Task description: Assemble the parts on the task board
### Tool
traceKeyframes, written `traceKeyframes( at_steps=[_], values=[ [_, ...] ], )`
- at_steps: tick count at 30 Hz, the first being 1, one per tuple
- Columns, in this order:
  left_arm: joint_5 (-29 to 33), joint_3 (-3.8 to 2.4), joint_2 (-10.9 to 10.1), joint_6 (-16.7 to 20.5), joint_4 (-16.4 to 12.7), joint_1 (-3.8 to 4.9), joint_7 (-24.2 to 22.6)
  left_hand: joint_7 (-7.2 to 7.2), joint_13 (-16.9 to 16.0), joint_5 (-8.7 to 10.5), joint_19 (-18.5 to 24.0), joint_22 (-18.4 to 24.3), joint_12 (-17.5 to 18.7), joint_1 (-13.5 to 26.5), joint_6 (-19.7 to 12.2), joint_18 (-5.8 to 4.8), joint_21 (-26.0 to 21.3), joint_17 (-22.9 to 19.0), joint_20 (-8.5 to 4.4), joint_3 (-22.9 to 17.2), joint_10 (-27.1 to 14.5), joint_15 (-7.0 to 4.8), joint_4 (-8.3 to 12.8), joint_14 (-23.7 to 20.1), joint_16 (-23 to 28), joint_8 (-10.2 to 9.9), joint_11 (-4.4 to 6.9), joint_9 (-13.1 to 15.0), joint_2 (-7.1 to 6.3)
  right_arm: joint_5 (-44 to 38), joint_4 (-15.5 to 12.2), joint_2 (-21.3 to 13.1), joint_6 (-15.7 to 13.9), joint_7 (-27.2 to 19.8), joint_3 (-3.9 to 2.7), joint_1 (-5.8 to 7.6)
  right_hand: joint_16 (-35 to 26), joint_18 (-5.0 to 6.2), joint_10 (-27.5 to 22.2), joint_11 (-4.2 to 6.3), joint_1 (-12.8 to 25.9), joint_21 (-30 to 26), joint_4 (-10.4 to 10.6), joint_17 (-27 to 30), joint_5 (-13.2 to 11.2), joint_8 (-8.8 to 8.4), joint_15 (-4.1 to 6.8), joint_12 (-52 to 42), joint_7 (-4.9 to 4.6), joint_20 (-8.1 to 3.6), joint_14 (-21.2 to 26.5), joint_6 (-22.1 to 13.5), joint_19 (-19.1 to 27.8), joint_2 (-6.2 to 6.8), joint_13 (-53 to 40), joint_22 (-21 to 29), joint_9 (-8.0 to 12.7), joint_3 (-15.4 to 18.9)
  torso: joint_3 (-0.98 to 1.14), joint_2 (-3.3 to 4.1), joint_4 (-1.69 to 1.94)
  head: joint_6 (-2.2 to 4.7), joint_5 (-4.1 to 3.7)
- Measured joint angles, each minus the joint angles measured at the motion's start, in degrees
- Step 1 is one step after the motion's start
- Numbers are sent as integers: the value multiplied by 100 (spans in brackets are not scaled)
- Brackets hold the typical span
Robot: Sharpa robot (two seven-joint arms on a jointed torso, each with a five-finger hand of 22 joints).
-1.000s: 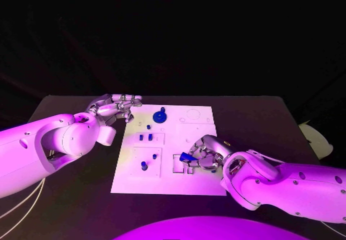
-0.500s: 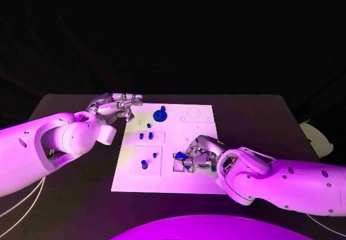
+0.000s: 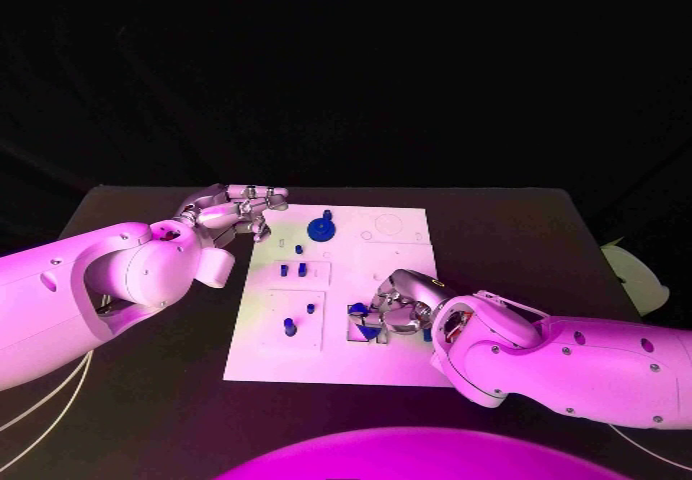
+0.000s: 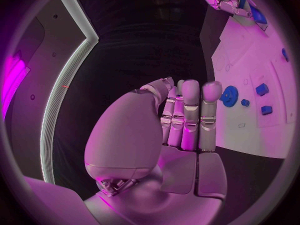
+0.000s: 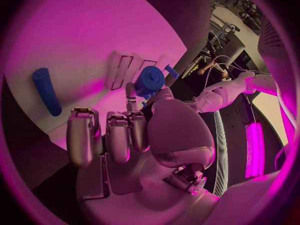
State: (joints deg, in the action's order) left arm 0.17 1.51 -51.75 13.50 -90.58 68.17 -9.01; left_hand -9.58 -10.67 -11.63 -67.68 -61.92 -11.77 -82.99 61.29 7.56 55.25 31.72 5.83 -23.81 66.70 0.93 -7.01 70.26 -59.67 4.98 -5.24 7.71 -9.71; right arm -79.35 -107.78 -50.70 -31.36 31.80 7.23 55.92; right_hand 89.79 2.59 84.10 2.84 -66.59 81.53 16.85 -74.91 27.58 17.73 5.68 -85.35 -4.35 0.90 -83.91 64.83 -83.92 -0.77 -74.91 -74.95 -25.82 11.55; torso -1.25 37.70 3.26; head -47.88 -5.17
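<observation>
Task judged approx. midway. A blue part [image 5: 150, 80] is held at the right hand [image 3: 401, 305] fingertips, over the task board [image 3: 397, 370] slots, not yet seated. Left hand [image 3: 231, 215] fingers curled, nothing held, just beside board edge; other parts remain loose.

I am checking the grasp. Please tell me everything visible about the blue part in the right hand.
The blue part is small, smooth and plastic-looking, with a rounded body. The right hand pinches it between its fingertips, low over the near right area of the task board, beside the slots there. Its lower end is hidden.
</observation>
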Motion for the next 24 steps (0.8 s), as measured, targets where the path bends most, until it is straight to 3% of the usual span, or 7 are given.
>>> traceKeyframes(
  at_steps=[3, 5, 6, 7, 13, 24],
  values=[
    [-1, 0, 0, -5, 0, 0, 7, 0, 0, 0, 0, 0, 0, 0, 0, 0, 0, 0, 0, 0, 0, 0, 0, 0, 0, 0, 0, 0, 0, -18, -1, 0, 4, 14, 0, 1, 0, 0, -1, 1, 81, 24, -5, 0, -44, 39, 0, -43, 32, 0, 0, 33, 0, -52, 0, 0, -34, 39, -1, -2, -2, -1, 1],
    [-2, 0, 0, -7, 0, 0, 11, 0, 0, 0, 0, 0, 0, 0, 0, -1, 0, 0, 0, 0, 0, 0, 0, 0, 0, 0, 0, 0, 0, -30, -3, 1, 5, 22, 0, 2, 0, 0, -1, 21, 174, 35, 5, 0, -119, 48, 20, -72, 158, -4, -20, 163, -4, -53, 0, 1, -55, 92, -1, -3, -2, -1, 7],
    [-2, 0, 0, -8, 0, 0, 13, 0, 0, 0, 0, 0, 0, 0, 0, -1, 0, 0, 0, 0, 0, 0, 0, 0, 0, 0, 0, 0, 0, -37, -3, 2, 6, 25, 0, 2, 0, 0, -13, 34, 251, 35, -7, 0, -205, 93, 20, -72, 301, -18, -20, 345, -19, -73, 0, 1, -100, 119, -1, -3, -1, -1, 10],
    [-3, 0, 0, -10, 0, 0, 15, 0, 1, 0, 0, 0, 0, 0, 0, 0, 0, 0, 0, 0, 0, 0, 0, 0, 0, 0, 0, 0, 0, -48, -4, 2, 6, 30, 0, 2, 0, 0, -31, 51, 285, 35, -7, 0, -294, 133, 20, -72, 373, -21, -21, 416, -21, -105, 0, 1, -130, 151, -1, -4, -1, 2, 12],
    [-5, 0, -1, -16, 0, 1, 24, 0, -6, 0, 0, 13, 0, 24, 0, 0, -22, -5, 0, 15, 0, 0, -15, 0, 0, 0, 0, -6, 24, -106, -7, 6, 3, 45, -1, 4, 0, 0, -42, 60, 618, 66, 0, 1, -907, 135, 20, -72, 364, -21, -21, 407, -21, -54, 0, 1, -177, 315, -1, -4, -1, 4, 19],
    [-9, 0, -6, -16, 0, 1, 26, 0, -5, 0, 0, 22, 0, 31, 0, -1, -22, -15, 0, 15, 0, 0, -15, 0, 0, 0, 0, -6, 31, -232, -36, -2, -7, 71, -2, 4, 0, 0, -42, 59, 664, 66, 0, 1, -929, 155, 20, -72, 367, -20, -21, 405, -21, -5, 1, 2, -198, 315, 0, -4, 1, 4, 27]
  ],
)
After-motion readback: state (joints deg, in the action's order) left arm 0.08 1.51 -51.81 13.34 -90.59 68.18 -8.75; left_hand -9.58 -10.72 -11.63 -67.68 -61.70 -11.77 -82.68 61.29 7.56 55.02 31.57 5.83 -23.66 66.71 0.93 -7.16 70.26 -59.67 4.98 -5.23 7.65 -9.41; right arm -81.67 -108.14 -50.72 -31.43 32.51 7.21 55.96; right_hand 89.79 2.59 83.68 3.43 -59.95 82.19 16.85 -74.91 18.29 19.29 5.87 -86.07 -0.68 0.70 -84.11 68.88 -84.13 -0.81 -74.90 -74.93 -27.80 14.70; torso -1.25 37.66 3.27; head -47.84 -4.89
